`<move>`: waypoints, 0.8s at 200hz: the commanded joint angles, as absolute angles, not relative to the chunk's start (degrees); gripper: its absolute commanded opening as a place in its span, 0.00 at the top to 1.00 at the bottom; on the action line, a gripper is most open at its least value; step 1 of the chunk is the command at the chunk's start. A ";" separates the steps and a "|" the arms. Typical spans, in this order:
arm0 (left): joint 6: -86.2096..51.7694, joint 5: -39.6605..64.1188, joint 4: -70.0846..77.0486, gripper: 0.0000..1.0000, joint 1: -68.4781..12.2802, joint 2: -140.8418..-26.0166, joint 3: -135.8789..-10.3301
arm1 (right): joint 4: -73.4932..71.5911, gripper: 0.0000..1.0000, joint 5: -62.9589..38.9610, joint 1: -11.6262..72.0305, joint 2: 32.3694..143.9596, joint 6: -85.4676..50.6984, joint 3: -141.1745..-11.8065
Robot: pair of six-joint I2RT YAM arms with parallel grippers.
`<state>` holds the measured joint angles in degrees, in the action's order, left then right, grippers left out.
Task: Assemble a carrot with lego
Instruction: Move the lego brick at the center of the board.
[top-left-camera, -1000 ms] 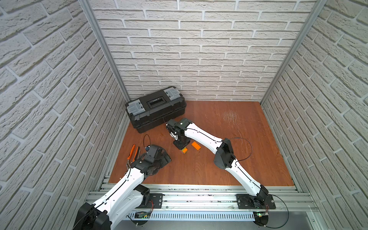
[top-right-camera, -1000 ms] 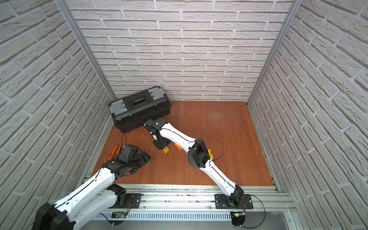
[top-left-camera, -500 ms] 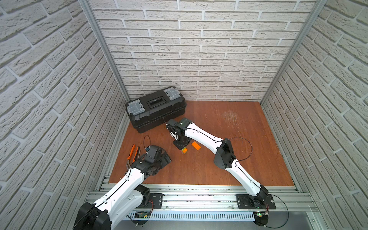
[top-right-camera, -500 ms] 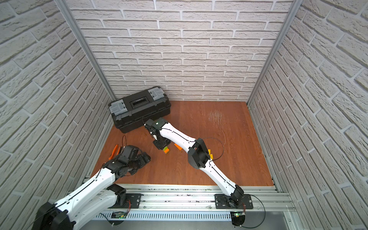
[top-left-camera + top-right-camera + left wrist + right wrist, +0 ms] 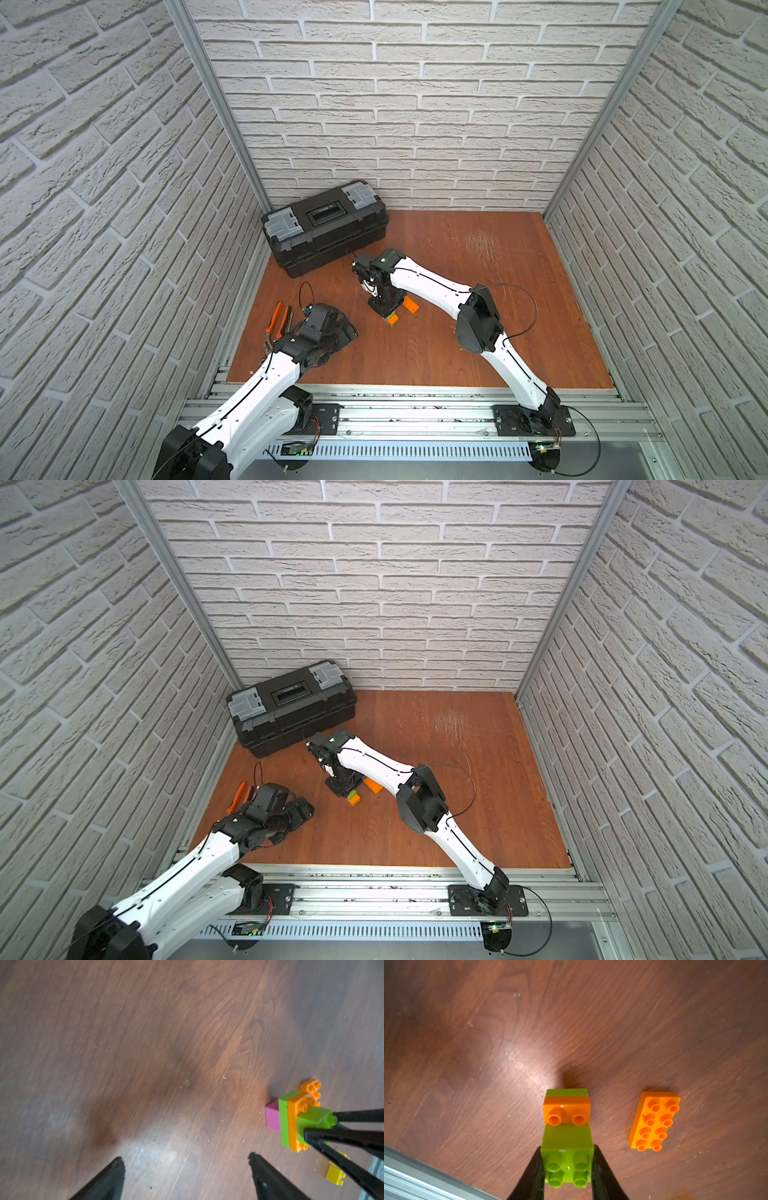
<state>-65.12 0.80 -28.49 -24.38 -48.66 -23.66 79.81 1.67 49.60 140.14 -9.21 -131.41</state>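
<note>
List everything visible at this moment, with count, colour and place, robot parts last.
toolbox: one, black with grey latches, back left of the table by the wall
pliers: one pair, orange handles, left edge of the table beside the left arm
carrot: one partial stack, pink, lime-green and orange layers, mid-table
green square brick: one, on the stack's orange layer
orange brick: one, long, loose beside the stack
yellow brick: one clear, small, on the table near the stack; a second seems partly hidden
table: one, reddish-brown wood
left gripper: open, empty, near the pliers
right gripper: shut on the green square brick
</note>
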 commanded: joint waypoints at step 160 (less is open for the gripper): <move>-64.87 0.68 -31.61 0.03 -24.79 -47.91 -25.95 | 67.30 0.50 -3.07 49.65 123.58 -15.91 -92.46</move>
<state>-65.17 1.32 -30.13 -24.49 -48.56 -24.08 68.86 -2.70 49.54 119.79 -13.85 -95.24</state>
